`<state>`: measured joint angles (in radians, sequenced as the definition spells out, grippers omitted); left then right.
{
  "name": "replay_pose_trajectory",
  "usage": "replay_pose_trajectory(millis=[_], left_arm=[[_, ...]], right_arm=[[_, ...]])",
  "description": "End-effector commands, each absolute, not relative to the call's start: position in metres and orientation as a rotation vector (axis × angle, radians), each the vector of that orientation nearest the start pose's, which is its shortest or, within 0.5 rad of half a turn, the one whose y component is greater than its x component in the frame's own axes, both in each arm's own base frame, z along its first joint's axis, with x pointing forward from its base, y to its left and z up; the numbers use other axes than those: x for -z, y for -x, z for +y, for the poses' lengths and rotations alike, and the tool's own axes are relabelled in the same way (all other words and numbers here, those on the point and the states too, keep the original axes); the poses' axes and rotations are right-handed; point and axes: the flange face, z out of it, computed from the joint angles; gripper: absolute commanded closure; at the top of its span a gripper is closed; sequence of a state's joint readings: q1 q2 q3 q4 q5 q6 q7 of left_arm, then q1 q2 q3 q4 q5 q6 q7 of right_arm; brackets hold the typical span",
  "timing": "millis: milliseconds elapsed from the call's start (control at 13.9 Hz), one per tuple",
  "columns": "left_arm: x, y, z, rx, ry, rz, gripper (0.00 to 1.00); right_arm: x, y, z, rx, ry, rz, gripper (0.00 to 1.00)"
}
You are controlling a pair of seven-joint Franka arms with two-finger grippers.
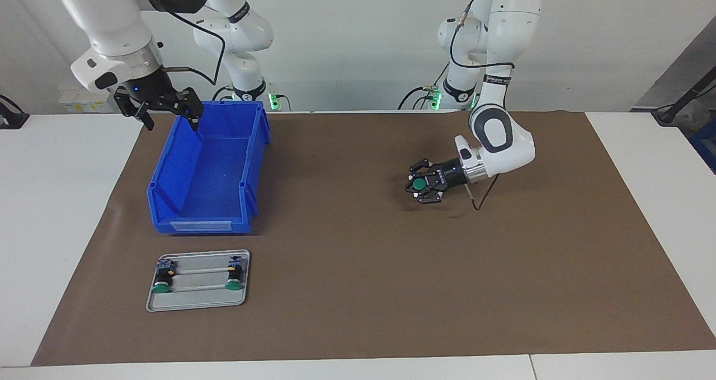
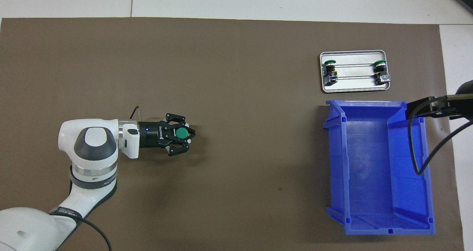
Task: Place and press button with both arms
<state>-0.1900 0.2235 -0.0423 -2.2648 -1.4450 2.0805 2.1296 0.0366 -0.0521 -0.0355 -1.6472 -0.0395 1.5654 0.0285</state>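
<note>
Button (image 1: 418, 184), green cap on short dark body, sat pinched in left gripper (image 1: 418, 186), fingertips clamped on it, outer links splayed to the sides. Left arm (image 1: 499, 139) came in low w/ wrist bent sideways, so the gripper lay nearly horizontal just above the brown mat (image 1: 358, 290), toward the left arm's end of table; a faint shadow showed on the mat beneath it. Overhead view showed the same: cap (image 2: 181, 133) between the fingertips of that gripper (image 2: 181, 134). Couldn't tell whether button touched the mat.

Right gripper (image 1: 168, 114) hung w/ jaws wide apart & nothing between them, up in the air over the corner of the blue bin (image 1: 204, 201) farthest from the robots, at the right arm's end. In overhead view only its edge (image 2: 439, 108) showed, above the bin (image 2: 377, 169) rim. Bin inside looked bare.

Metal tray (image 1: 198, 301) lay on the mat just beside the bin, farther from the robots than it. Two green-capped buttons (image 1: 162, 282) lay in the tray, one at each end, caps pointing away from the robots, apart from each other; thin rails ran across the tray between them. Tray (image 2: 354, 89) & bin were well apart from the held button.
</note>
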Motion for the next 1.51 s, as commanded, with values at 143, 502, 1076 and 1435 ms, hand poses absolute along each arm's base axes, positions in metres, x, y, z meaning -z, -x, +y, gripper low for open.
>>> replay_pose_trajectory(millis=[143,502,1076,1435], left_arm=[[-0.248,-0.482,-0.162,-0.878,-1.638,-1.248,0.89],[-0.234,-0.466,-0.158,-0.888,-1.613,-1.259,0.88],[-0.227,-0.466,-0.148,-0.909,-1.589,-1.248,0.62],[-0.23,-0.468,-0.142,-0.923,-1.581,-1.228,0.35]], right_arm=[[-0.619,-0.53,-0.002,-0.053,3.167,0.058,0.0],[-0.619,-0.53,-0.002,-0.053,3.166,0.058,0.0],[-0.619,-0.53,-0.002,-0.053,3.166,0.058,0.0],[-0.619,-0.53,-0.002,-0.053,3.167,0.058,0.0]])
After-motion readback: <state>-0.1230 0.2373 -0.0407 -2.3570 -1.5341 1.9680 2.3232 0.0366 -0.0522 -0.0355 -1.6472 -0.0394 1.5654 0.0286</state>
